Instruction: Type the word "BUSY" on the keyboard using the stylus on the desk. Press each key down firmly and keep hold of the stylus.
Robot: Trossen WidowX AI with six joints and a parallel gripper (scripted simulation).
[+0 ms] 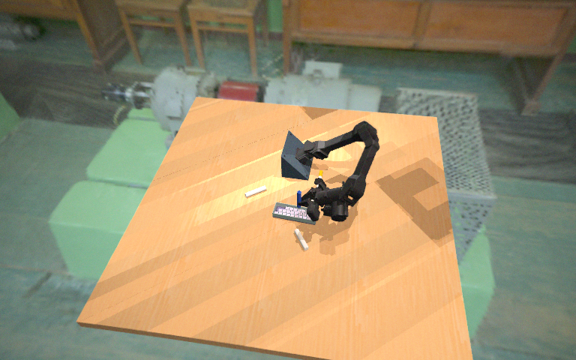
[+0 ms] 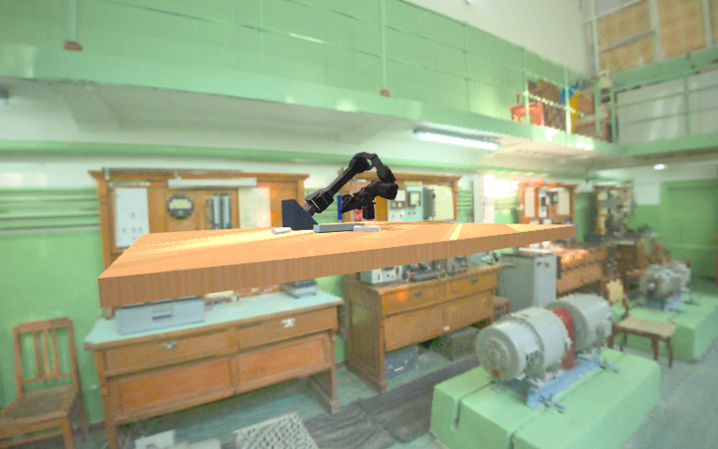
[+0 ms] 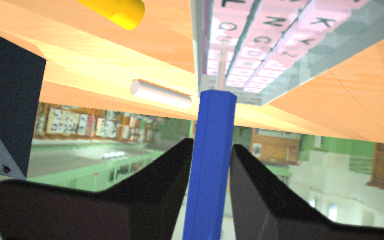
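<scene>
My gripper point(image 1: 301, 204) point(image 2: 341, 208) point(image 3: 212, 149) is shut on the blue stylus point(image 1: 298, 197) point(image 2: 339, 205) point(image 3: 216, 117). The stylus stands roughly upright, its thin pale tip pointing down at the keyboard point(image 1: 289, 219) point(image 2: 330, 227) point(image 3: 295, 82). In the wrist view the tip ends over the key row at the near-left side, just by a round letter that looks like O or Q. Whether it touches or presses a key cannot be told. Keys with L, N, G, K, Y and Z show nearby. The gripper hides the keyboard's right end in the top view.
One white stick point(image 1: 255, 191) point(image 2: 281, 230) point(image 3: 161, 94) lies left of the keyboard toward the back. Another white stick point(image 1: 301, 240) point(image 2: 366, 228) lies in front of it. A yellow-ended object point(image 1: 320, 173) point(image 3: 120, 12) is behind the gripper. A dark angled block point(image 1: 293, 168) point(image 2: 296, 214) point(image 3: 20, 95) stands at the arm's base.
</scene>
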